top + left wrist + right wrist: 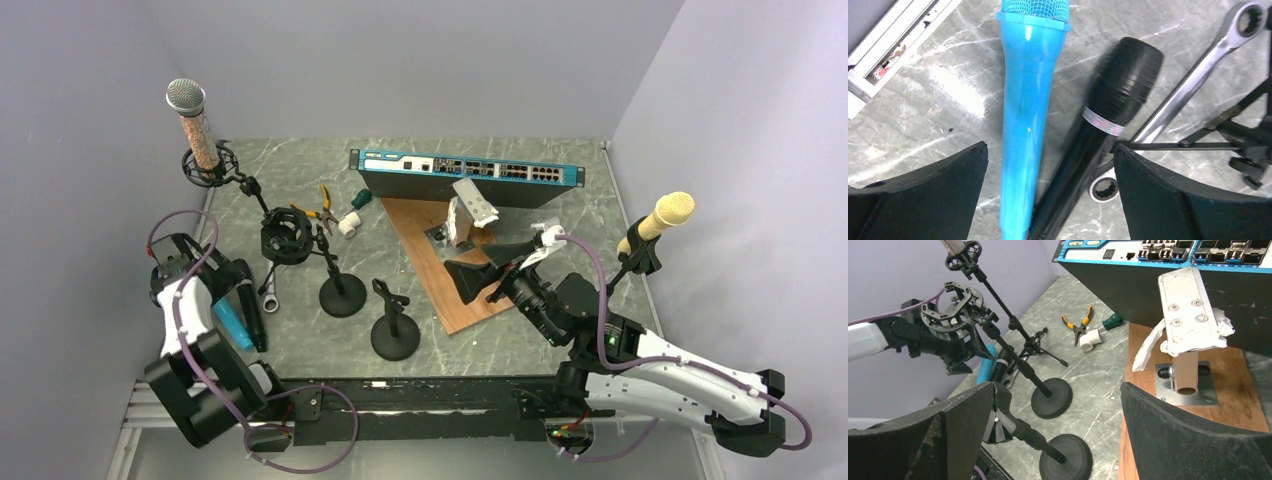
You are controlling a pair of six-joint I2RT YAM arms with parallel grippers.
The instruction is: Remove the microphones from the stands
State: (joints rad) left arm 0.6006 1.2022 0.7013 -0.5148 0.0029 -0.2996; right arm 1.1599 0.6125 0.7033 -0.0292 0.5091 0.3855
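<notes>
Left wrist view gives the clearest warning. The left hand (1050, 150) is spread wide and holds nothing, its two fingers straddling both the black microphone (1118, 95) and the blue microphone (1028, 100) lying on the counter (923, 100). The right-side finger sits just beside a thin tripod leg (1243, 132). If the hand pulls away sideways rather than straight up, I judge it could catch that leg and rock the tall stand, which carries a silver-headed microphone (190, 115) high at the back left. A sideways drift could also push the black microphone. Its body is round, so it may roll toward the wrench (1193, 85) or knock the blue one out of line.

The black microphone, which I take to be the task's thing, lies flat near the left edge of the counter and is off any stand. It has a broad, matte, ribbed head and a silver band with lettering too blurred to read. Its slim dark handle runs back between the fingers. The handle's lower end looks to touch the blue microphone, and the head angles away from it toward the wrench, whose ring end lies against the handle.

The right hand (1058, 385) is also wide and empty, well apart from it. A yellow microphone (665, 215) sits in a stand on the right.
</notes>
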